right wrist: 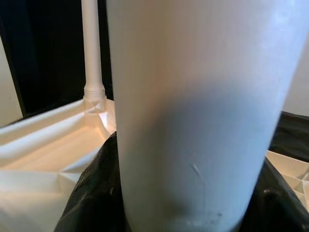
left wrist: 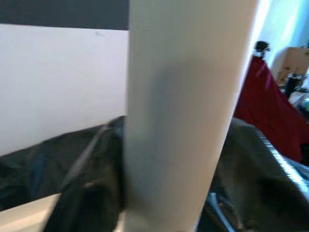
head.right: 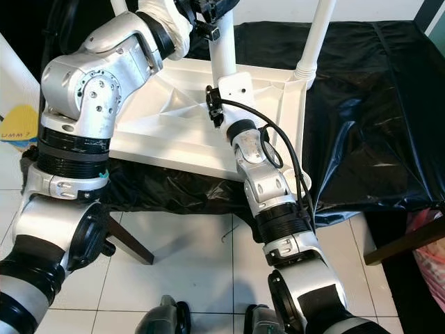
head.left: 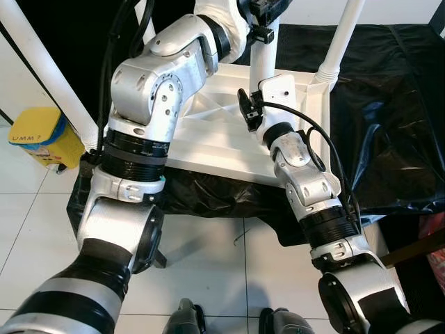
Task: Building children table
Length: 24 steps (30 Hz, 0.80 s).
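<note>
A white children's table (head.left: 208, 132) lies upside down on a black plastic sheet (head.left: 389, 104), its ribbed underside facing up. One white table leg (head.left: 264, 62) stands upright near the middle of the far side. My left gripper (head.left: 261, 29) is shut on this leg high up. My right gripper (head.left: 256, 97) is shut on the same leg (right wrist: 193, 121) low down, close to the tabletop. In both wrist views the leg (left wrist: 183, 111) sits very close, with dark shapes hugging each side. A second leg (head.left: 341, 35) stands in its socket at the far right corner.
Another white leg (head.left: 49, 76) slants up at the left. A yellow bin (head.left: 42, 136) stands on the white tile floor to the left. A wooden furniture leg (head.right: 128, 243) pokes out under the sheet. My feet (head.left: 188, 316) are on the tiles below.
</note>
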Tool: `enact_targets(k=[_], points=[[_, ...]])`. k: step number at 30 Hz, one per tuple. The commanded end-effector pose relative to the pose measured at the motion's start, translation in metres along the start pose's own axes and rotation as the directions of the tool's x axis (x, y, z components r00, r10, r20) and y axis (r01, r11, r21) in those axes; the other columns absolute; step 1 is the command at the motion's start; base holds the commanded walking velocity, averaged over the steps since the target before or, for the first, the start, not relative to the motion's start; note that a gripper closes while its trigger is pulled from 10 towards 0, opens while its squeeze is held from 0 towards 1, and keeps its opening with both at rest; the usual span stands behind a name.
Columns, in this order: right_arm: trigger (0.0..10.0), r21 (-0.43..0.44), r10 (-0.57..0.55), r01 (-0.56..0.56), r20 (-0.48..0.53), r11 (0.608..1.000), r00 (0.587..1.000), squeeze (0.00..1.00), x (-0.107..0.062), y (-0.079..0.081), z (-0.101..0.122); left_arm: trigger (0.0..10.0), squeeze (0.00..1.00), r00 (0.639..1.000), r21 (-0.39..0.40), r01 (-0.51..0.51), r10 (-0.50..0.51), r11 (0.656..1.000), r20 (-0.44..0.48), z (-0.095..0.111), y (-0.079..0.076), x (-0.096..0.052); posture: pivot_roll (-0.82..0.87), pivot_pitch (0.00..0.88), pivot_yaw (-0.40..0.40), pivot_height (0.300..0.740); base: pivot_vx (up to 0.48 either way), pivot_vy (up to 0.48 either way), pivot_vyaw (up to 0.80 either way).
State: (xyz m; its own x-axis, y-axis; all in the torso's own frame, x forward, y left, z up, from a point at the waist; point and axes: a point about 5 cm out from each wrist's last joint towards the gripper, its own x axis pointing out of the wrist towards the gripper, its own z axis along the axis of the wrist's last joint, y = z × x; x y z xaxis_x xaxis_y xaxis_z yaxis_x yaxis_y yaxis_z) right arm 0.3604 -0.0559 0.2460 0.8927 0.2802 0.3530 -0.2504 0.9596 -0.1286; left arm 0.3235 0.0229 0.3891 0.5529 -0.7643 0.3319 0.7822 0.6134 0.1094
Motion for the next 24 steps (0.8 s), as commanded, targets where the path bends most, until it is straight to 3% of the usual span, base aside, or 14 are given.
enact_targets(k=[1, 9, 10, 19, 20, 21, 22, 23, 24], points=[[10.0, 0.007, 0.015, -0.015, 0.044, 1.000, 0.999, 0.00, 0.0045, 0.0065, 0.0124, 10.0, 1.00, 0.996, -0.026, 0.086, -0.086, 0.996, 0.008, -0.0014, -0.0099, 0.0005, 0.05, 0.119, 0.067, 0.740, 0.000, 0.000, 0.00], [10.0, 0.020, 0.002, -0.003, 0.037, 1.000, 0.999, 0.00, 0.0044, 0.0054, 0.0125, 10.0, 1.00, 0.996, -0.005, 0.086, -0.086, 0.996, 0.006, -0.0004, -0.0091, 0.0004, 0.05, 0.123, 0.069, 0.740, 0.000, 0.000, 0.00], [10.0, 0.022, -0.001, 0.000, 0.034, 1.000, 0.999, 0.00, 0.0043, 0.0050, 0.0123, 10.0, 0.00, 0.996, 0.002, 0.088, -0.088, 0.996, 0.003, -0.0005, -0.0092, 0.0002, 0.05, 0.123, 0.069, 0.740, 0.000, 0.000, 0.00], [10.0, 0.031, -0.031, 0.030, 0.021, 0.999, 0.999, 0.00, 0.0037, -0.0004, 0.0112, 10.0, 0.00, 0.996, 0.024, 0.073, -0.074, 0.997, 0.040, 0.0032, -0.0053, -0.0023, 0.05, 0.128, 0.072, 0.740, 0.000, 0.000, 0.00], [10.0, 0.031, -0.032, 0.031, 0.020, 0.999, 0.999, 0.00, 0.0035, -0.0007, 0.0112, 8.5, 0.00, 0.997, 0.024, 0.067, -0.068, 0.998, 0.047, 0.0037, -0.0039, -0.0027, 0.04, 0.128, 0.072, 0.740, 0.000, 0.000, 0.00], [10.0, 0.031, -0.032, 0.031, 0.020, 0.999, 0.999, 0.00, 0.0035, -0.0007, 0.0112, 8.5, 0.00, 0.997, 0.024, 0.067, -0.068, 0.998, 0.047, 0.0037, -0.0039, -0.0027, 0.04, 0.128, 0.072, 0.740, 0.000, 0.000, 0.00], [10.0, 0.030, -0.030, 0.029, 0.020, 0.999, 0.999, 0.00, 0.0033, -0.0004, 0.0111, 7.6, 0.00, 0.997, 0.020, 0.062, -0.063, 0.998, 0.053, 0.0042, -0.0029, -0.0030, 0.05, 0.127, 0.072, 0.740, 0.000, 0.000, 0.00], [10.0, 0.029, -0.025, 0.024, 0.019, 0.999, 1.000, 0.00, 0.0032, 0.0007, 0.0109, 0.0, 0.00, 0.996, 0.012, 0.059, -0.060, 0.998, 0.061, 0.0052, -0.0022, -0.0030, 0.04, 0.126, 0.073, 0.740, 0.000, 0.000, 0.00], [10.0, 0.029, -0.025, 0.024, 0.019, 0.999, 1.000, 0.00, 0.0032, 0.0007, 0.0109, 0.0, 0.00, 0.996, 0.012, 0.059, -0.060, 0.998, 0.061, 0.0052, -0.0022, -0.0030, 0.04, 0.126, 0.073, 0.740, 0.000, 0.000, 0.00]])
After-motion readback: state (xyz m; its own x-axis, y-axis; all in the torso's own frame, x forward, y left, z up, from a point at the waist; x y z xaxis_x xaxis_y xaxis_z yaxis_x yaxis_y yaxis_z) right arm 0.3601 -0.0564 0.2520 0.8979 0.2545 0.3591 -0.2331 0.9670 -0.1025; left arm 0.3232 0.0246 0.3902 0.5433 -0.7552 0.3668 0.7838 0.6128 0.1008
